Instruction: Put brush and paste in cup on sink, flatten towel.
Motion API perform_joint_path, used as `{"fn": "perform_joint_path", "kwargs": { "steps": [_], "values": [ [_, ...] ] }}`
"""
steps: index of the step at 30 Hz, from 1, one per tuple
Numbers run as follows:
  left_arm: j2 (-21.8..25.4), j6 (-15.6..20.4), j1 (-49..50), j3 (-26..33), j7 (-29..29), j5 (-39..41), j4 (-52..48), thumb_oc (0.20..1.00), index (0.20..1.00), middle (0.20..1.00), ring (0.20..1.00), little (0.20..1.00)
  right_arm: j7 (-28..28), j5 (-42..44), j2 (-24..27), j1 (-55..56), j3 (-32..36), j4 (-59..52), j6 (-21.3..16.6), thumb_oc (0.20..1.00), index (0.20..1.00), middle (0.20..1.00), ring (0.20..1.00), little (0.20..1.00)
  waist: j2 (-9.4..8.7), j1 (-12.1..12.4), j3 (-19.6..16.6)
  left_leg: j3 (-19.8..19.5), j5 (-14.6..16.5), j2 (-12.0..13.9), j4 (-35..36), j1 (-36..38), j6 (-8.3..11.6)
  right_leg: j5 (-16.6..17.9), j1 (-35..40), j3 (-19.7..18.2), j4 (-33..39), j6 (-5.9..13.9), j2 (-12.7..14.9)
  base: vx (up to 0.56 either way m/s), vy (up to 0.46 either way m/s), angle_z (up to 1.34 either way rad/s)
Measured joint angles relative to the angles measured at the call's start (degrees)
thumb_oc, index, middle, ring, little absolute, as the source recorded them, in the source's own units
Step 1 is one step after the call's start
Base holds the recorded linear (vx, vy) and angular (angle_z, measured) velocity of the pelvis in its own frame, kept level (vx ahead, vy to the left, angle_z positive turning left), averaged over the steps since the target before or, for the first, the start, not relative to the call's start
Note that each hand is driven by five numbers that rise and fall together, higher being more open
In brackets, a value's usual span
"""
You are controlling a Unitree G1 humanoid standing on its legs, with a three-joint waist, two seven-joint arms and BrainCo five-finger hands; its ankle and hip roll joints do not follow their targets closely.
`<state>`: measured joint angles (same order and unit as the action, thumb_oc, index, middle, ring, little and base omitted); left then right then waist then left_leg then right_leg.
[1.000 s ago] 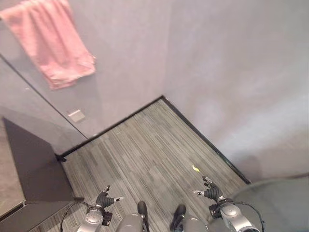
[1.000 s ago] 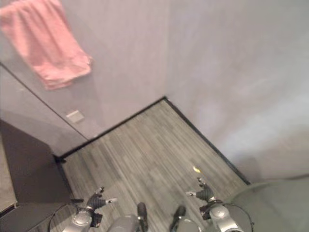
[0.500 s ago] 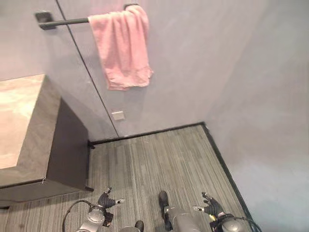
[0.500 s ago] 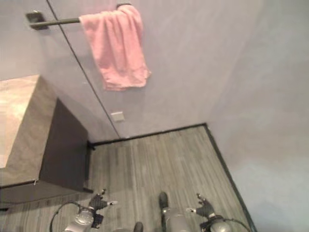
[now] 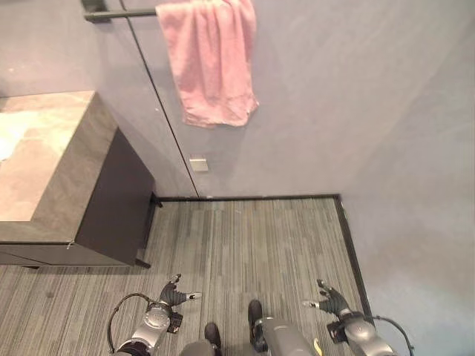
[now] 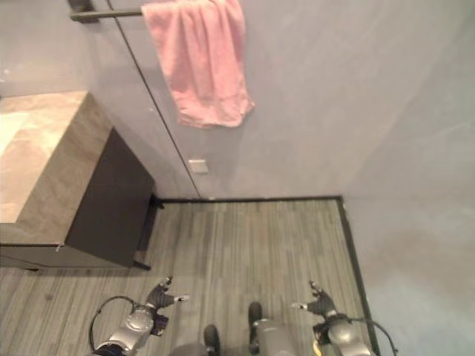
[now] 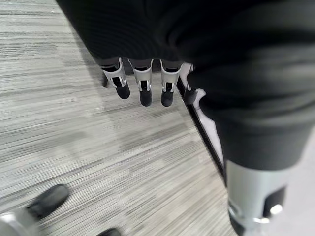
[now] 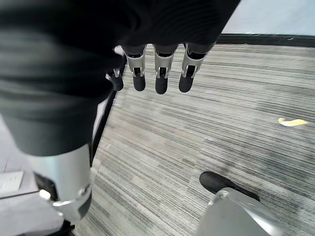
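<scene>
So the pink towel (image 5: 211, 63) is up on a dark wall bar (image 5: 119, 13), way above and ahead of both sets of fingertips, and it's hanging bunched toward one end of the bar, all rumpled with an uneven bottom edge, not flat at all. Both arms are just dangling low over the grey striped floor (image 5: 252, 237). The left hand (image 5: 175, 295) has its fingers (image 7: 142, 88) loose and nearly straight, slightly apart, nothing in them, tips pointing down at the carpet. Same deal with the right hand (image 5: 332, 301): fingers (image 8: 160, 78) relaxed, a bit spread, holding nothing. Off beyond the left fingertips, toward the towel side, there's a stone-topped counter (image 5: 44, 159) on a dark cabinet. There's a small yellowish scrap (image 8: 292, 122) lying on the floor behind the right hand's fingers, beside my right leg.
</scene>
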<state>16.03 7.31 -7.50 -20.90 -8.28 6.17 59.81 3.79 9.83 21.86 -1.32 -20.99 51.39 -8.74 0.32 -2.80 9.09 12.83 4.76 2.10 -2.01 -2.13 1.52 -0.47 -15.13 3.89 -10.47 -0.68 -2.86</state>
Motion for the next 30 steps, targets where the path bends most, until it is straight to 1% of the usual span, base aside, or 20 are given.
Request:
{"fn": "perform_joint_path", "kwargs": {
  "steps": [1,2,5,10,12,13,14,18,22,25,27,28,29,30],
  "values": [
    [0.04,0.00,0.31,0.03,-0.01,0.00,0.01,1.000,1.000,1.000,1.000,1.000,-0.02,-0.03,-0.14,0.33,-0.24,0.19,0.00,1.000,1.000,1.000,1.000,1.000,-0.02,0.03,-0.01,-0.24,-0.08,0.20,0.26,0.21,0.05,0.29,0.82,-0.22,1.01,0.31,-0.45,0.08,0.019,-0.26],
    [-0.06,0.01,0.35,-0.01,0.03,-0.03,-0.03,1.000,1.000,1.000,1.000,1.000,0.04,-0.07,-0.10,0.96,-0.53,0.23,0.00,1.000,1.000,1.000,1.000,1.000,-0.01,-0.02,-0.06,-1.28,-0.19,0.33,0.33,0.51,0.07,0.62,1.75,-0.27,2.30,0.81,-0.92,0.06,0.015,-0.18],
    [-0.12,0.04,0.30,0.35,0.05,-0.21,0.08,1.000,1.000,1.000,1.000,1.000,0.11,-1.94,0.58,1.43,-2.77,-0.05,0.09,1.000,1.000,1.000,1.000,1.000,-0.16,-0.23,-0.15,-1.28,-0.58,0.59,0.51,1.22,0.13,1.42,3.19,-0.35,4.06,0.72,-1.34,0.04,0.017,-0.08],
    [-0.16,0.04,0.45,0.98,0.01,-0.61,0.47,1.000,1.000,1.000,1.000,1.000,0.12,-3.97,0.55,1.75,-2.84,-1.13,0.04,1.000,1.000,1.000,1.000,1.000,-0.31,0.15,-1.00,-0.96,-1.03,0.14,0.82,1.10,0.12,3.23,3.40,-1.45,5.93,0.55,-1.37,0.04,0.016,-0.09],
    [-0.21,-0.02,0.36,2.09,-0.03,-0.60,2.26,1.000,1.000,1.000,1.000,1.000,0.12,-4.03,0.48,1.70,-2.93,-1.32,0.04,1.000,1.000,1.000,1.000,1.000,-0.41,0.25,-1.44,-0.33,-1.32,-0.21,1.68,1.40,0.02,4.50,4.06,-1.95,7.95,0.55,-1.26,0.04,0.007,-0.16],
    [-0.11,-0.05,0.56,2.14,-0.11,-0.59,2.28,1.000,1.000,1.000,1.000,1.000,0.11,-4.12,0.49,1.85,-2.99,-1.28,0.04,1.000,1.000,1.000,1.000,1.000,-0.49,0.29,-1.49,0.11,-1.36,-0.23,2.07,1.95,-0.04,5.01,4.66,-2.06,8.62,0.24,-1.18,0.06,0.003,-0.10],
    [-0.06,-0.04,0.90,2.11,-0.17,-0.60,2.27,1.000,1.000,1.000,1.000,1.000,0.07,-5.29,0.46,2.23,-3.37,-1.21,0.03,1.000,1.000,1.000,1.000,1.000,-0.58,0.31,-2.06,0.19,-1.23,-0.27,2.40,2.36,-0.24,5.27,5.28,-2.19,9.58,0.47,-1.07,0.05,0.002,-0.08],
    [0.15,0.00,0.79,2.07,-0.33,-0.58,2.15,1.000,1.000,1.000,1.000,1.000,-0.08,-6.31,0.04,2.41,-4.46,-1.00,0.03,1.000,1.000,1.000,1.000,1.000,-1.23,0.30,-2.61,0.30,-1.13,-0.61,2.44,2.17,-0.44,5.40,5.13,-2.41,9.89,0.62,-0.76,0.03,-0.012,-0.02],
    [0.16,0.00,0.66,2.07,-0.40,-0.51,2.08,1.000,1.000,1.000,1.000,1.000,-0.04,-7.46,-0.43,2.30,-4.56,-0.75,0.03,1.000,1.000,1.000,1.000,1.000,-1.25,0.28,-2.62,0.30,-1.01,-0.60,2.30,1.99,-0.53,5.32,5.08,-2.63,10.15,0.70,-0.76,0.01,-0.042,-0.01],
    [0.13,0.03,0.13,1.95,-0.66,-0.32,2.06,1.000,1.000,1.000,1.000,1.000,0.13,-7.82,-0.32,1.90,-4.47,-0.72,0.02,1.000,1.000,1.000,1.000,1.000,-1.36,0.40,-2.41,0.02,-0.34,-0.16,-0.20,0.29,0.06,5.13,4.56,-2.60,10.01,0.55,-0.95,0.00,-0.031,0.04],
    [0.17,0.06,-0.21,1.92,-0.78,-0.25,2.07,1.000,1.000,1.000,1.000,1.000,0.20,-8.05,-0.27,1.24,-4.49,-0.47,0.01,1.000,1.000,1.000,1.000,1.000,-1.27,0.47,-2.00,-0.25,0.31,0.01,-1.91,-0.60,0.28,5.02,4.26,-2.52,9.61,0.37,-1.09,0.00,0.034,0.01],
    [0.18,0.06,-0.30,1.71,-0.85,-0.24,2.07,1.000,1.000,1.000,1.000,1.000,0.32,-8.44,-0.25,0.99,-4.47,-0.43,-0.01,1.000,1.000,1.000,1.000,1.000,-1.26,0.50,-1.92,-0.37,0.33,0.45,-2.41,-1.12,0.27,4.87,4.35,-2.57,9.66,-0.03,-0.81,0.00,0.115,0.19],
    [0.06,0.09,-1.27,1.43,-0.94,-0.24,2.15,1.000,1.000,1.000,1.000,1.000,0.85,-8.44,-0.23,0.56,-4.39,-0.27,-0.02,1.000,1.000,1.000,1.000,1.000,-2.03,0.21,-1.00,-1.00,0.88,0.21,-5.36,-3.11,0.98,4.84,4.76,-2.30,10.13,-1.73,0.30,0.03,0.123,0.43],
    [-0.15,0.16,-2.92,1.38,-1.25,-0.23,2.27,1.000,1.000,1.000,1.000,1.000,1.28,-8.44,-0.42,0.30,-4.42,0.72,-0.01,1.000,1.000,1.000,1.000,1.000,-2.88,0.49,-0.06,-1.18,0.38,0.49,-7.05,-5.38,2.17,5.17,5.46,-1.82,11.44,-2.26,1.53,0.08,0.136,0.64]
  ]
}}
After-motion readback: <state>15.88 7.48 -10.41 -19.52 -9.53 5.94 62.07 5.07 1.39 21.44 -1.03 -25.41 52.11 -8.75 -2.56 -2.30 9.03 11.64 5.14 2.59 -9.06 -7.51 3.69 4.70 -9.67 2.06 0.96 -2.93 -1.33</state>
